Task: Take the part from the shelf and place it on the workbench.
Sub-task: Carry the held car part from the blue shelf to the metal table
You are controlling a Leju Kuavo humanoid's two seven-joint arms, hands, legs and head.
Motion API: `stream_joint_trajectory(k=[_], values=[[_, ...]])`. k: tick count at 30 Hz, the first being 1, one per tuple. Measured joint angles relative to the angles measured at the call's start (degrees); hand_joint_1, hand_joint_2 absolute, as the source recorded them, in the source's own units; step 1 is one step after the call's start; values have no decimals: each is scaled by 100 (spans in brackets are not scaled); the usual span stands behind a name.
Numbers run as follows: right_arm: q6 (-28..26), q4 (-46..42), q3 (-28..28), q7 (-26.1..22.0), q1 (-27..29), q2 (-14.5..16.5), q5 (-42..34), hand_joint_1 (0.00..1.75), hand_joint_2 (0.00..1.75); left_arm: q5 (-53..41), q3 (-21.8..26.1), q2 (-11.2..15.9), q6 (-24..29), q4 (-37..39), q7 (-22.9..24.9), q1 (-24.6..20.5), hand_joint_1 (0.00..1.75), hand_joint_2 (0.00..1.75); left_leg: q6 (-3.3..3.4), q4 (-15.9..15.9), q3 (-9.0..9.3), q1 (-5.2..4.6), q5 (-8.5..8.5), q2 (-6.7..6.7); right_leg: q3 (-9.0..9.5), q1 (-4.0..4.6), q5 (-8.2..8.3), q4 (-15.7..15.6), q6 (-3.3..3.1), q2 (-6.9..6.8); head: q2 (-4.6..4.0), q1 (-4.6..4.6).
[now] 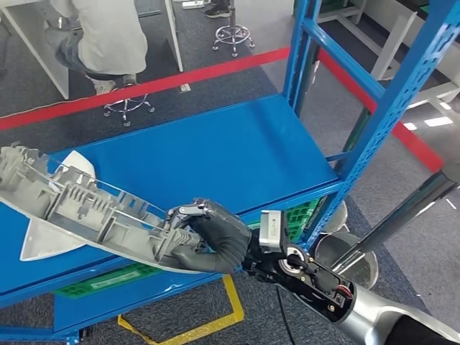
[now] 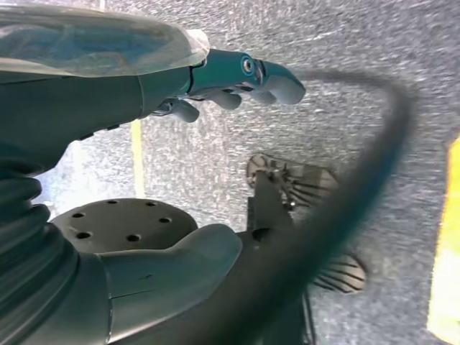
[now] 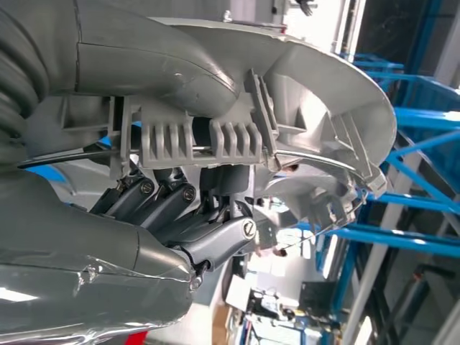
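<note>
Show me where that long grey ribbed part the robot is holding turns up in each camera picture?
Head view: the grey part runs across the lower left, over the blue shelf, gripped by the right hand.
Left wrist view: not in it.
Right wrist view: the part fills the upper middle, fingers wrapped around it.
Shared landmark: the blue shelf frame.

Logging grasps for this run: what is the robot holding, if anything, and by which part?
The right hand grips the long grey ribbed part at its near end. The left hand holds nothing.
</note>
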Motion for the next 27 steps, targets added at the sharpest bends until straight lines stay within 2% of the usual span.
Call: stream_joint_trajectory(k=[1,3,4,5,6,7,8,9,10,11,13,14,15,16,18,19,20,21,23,24,25,26,27], values=[[6,1,-5,2,0,2,1,175,175,2,0,-2,1,1,0,-6,0,175,-20,377,-224,5,-140,8,20,2,-12,-12,-24,-13,0,-26],[44,5,-10,2,1,5,7,175,175,17,0,-3,1,1,0,-6,0,175,-39,1220,-802,6,-370,11,33,18,-33,-17,-60,-46,0,-54],[70,8,-10,3,3,9,17,175,175,27,0,-3,2,1,0,5,0,175,-34,1451,-1014,5,-351,11,45,29,-45,-17,-74,-59,0,-57],[94,11,-10,9,4,14,29,175,175,37,0,-3,3,1,0,18,0,175,-19,1465,-1121,3,-215,12,64,42,-58,-17,-85,-71,0,-60],[119,16,-11,16,4,23,43,175,175,41,0,-2,4,2,0,27,0,175,10,1248,-1108,-3,26,20,89,55,-72,-17,-91,-82,0,-61],[137,21,-13,25,4,34,54,175,175,43,0,2,7,2,0,31,0,175,55,860,-995,-19,320,59,115,65,-86,-19,-92,-98,0,-62],[153,27,-15,32,3,46,61,175,175,43,-1,8,9,3,0,25,0,175,104,466,-861,-48,539,132,136,82,-100,-19,-87,-117,0,-63],[172,32,-21,36,3,57,68,175,175,43,-1,14,11,3,0,12,0,175,144,137,-748,-79,678,193,142,95,-112,-18,-75,-138,0,-66],[188,35,-27,38,4,64,72,175,175,44,-2,20,13,3,0,-2,0,175,175,-63,-685,-108,735,239,139,103,-119,-19,-58,-165,0,-65],[206,38,-32,37,5,69,75,175,175,46,-2,25,13,3,0,-11,0,175,189,-134,-672,-128,722,243,136,110,-121,-25,-37,-196,0,-66],[247,43,-40,33,7,78,83,175,175,62,-1,30,14,3,1,-1,0,175,221,-192,-663,-111,750,170,130,106,-135,-32,16,-249,0,-62],[268,46,-45,32,8,81,86,175,175,73,0,33,17,3,1,12,0,175,242,-222,-643,-89,769,139,112,104,-193,25,48,-235,0,-59],[290,52,-52,30,7,84,90,175,175,85,0,34,25,3,1,23,0,175,264,-253,-622,-67,787,109,48,102,-312,192,79,-203,0,-46],[306,61,-60,30,9,85,92,175,175,93,0,34,33,3,1,29,0,175,278,-274,-604,-48,798,78,-77,94,-488,489,106,-157,0,-27],[323,88,-69,31,21,85,92,175,175,107,0,33,45,3,0,33,0,175,291,-275,-599,-49,800,4,-409,77,-854,1281,145,-104,0,6],[326,103,-69,32,32,85,93,175,175,112,0,31,48,4,0,37,0,175,292,-272,-597,-50,798,-37,-535,66,-933,1561,160,-97,0,14],[328,118,-69,36,40,85,94,175,175,118,0,27,51,4,0,44,0,175,288,-268,-591,-48,793,-83,-564,56,-893,1625,171,-93,0,18],[330,130,-70,40,45,85,96,175,175,126,0,23,55,5,0,52,0,175,280,-261,-581,-43,785,-135,-479,44,-739,1446,178,-84,0,24],[338,147,-72,52,43,85,98,175,175,137,0,16,64,5,0,65,0,175,239,-239,-562,-31,756,-243,-98,11,-331,656,181,28,0,34],[344,153,-73,57,39,89,98,175,175,144,0,15,69,6,1,63,0,175,215,-212,-571,-31,744,-291,84,-2,-214,302,177,116,0,33],[353,160,-73,63,35,93,99,175,175,150,1,16,75,7,1,60,0,175,185,-191,-597,-30,742,-331,192,-7,-177,90,162,188,0,34],[362,168,-73,69,32,100,99,175,175,156,1,18,81,8,2,61,0,175,157,-177,-631,-27,749,-366,232,-4,-208,21,143,232,0,32],[369,174,-72,74,28,110,99,175,175,161,1,20,85,9,2,67,0,175,126,-166,-659,-22,761,-402,245,6,-209,-7,121,216,0,32]])
